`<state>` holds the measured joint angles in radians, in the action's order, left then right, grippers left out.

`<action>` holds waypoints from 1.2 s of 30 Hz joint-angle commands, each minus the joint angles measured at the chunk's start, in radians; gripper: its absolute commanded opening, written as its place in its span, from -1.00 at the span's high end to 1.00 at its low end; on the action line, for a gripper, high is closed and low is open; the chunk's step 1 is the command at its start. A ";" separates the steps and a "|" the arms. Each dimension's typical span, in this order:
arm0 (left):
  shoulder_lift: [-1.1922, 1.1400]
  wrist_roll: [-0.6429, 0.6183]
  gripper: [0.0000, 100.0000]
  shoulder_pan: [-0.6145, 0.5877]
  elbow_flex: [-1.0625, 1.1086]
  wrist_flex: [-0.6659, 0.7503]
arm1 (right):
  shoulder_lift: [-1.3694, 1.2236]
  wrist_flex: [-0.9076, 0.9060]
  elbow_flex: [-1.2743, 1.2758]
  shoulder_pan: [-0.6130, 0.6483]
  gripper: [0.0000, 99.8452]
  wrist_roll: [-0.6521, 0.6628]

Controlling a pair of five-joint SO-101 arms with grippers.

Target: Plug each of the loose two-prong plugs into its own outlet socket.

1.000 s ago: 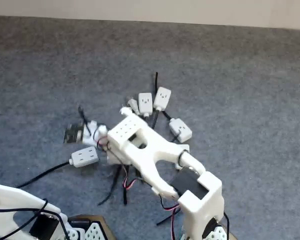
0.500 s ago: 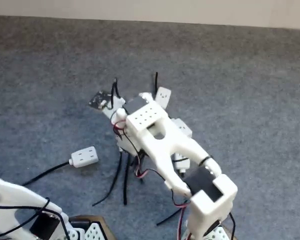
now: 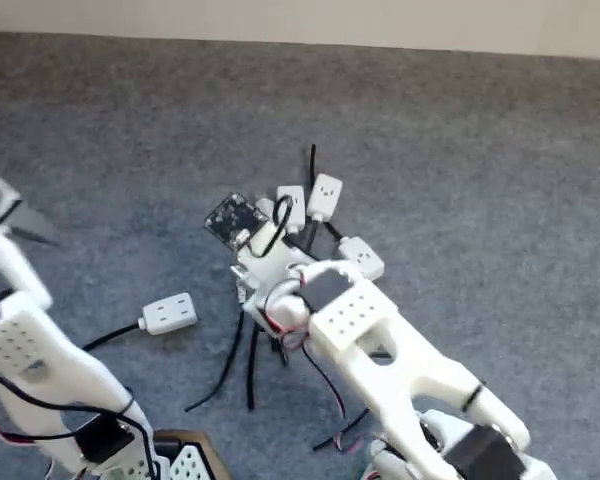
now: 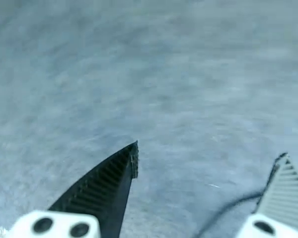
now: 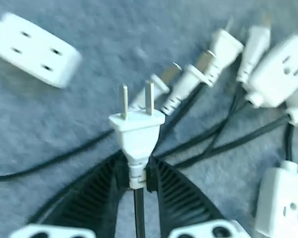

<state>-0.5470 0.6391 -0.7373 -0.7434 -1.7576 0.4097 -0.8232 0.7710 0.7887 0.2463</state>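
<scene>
- Right gripper [image 5: 136, 171] is being pressed shut on the neck of a white two-prong plug [image 5: 136, 130]. One black finger is sitting on each side of the strain relief, and the plug's black cord is running back between them.
- The held plug's prongs [image 5: 136, 99] are being pointed straight away from the gripper, toward a bundle of other loose plugs [image 5: 198, 69] lying just beyond on the grey carpet [image 3: 480, 150].
- In the high view, the right arm [image 3: 380, 340] is being stretched in from 5 o'clock toward the middle of the carpet, with its wrist over a tangle of black cords [image 3: 250, 370].
- A lone outlet socket [image 3: 168, 312] is lying at about 8 o'clock from that wrist, apart from the others. In the right wrist view its slots are seen facing up and uncovered.
- Two clustered sockets [image 3: 325, 195] are lying side by side at 12 to 1 o'clock from the wrist, and a third socket [image 3: 360, 258] is lying at 3 o'clock.
- The left gripper [image 4: 207, 157] is being held wide open above plain carpet, with a thin black cord [image 4: 228, 208] lying near its pale finger.
- The left arm [image 3: 40, 370] is standing at the 9 o'clock edge of the high view, well apart from the plugs.
</scene>
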 commanded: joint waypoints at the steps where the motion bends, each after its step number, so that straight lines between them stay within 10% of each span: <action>1: 0.348 0.006 0.21 0.209 0.295 -0.011 | 0.137 0.122 0.105 0.081 0.99 -0.021; 16: 1.374 -0.141 0.20 0.387 1.368 0.463 | 0.232 0.180 0.202 0.203 0.99 -0.100; 36: 1.808 -0.256 0.14 0.553 1.799 0.571 | 0.243 0.176 0.209 0.237 0.99 -0.201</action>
<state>1.2236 0.3951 -0.1542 0.9950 -1.2543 0.6137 -0.6636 0.9828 1.0142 0.0575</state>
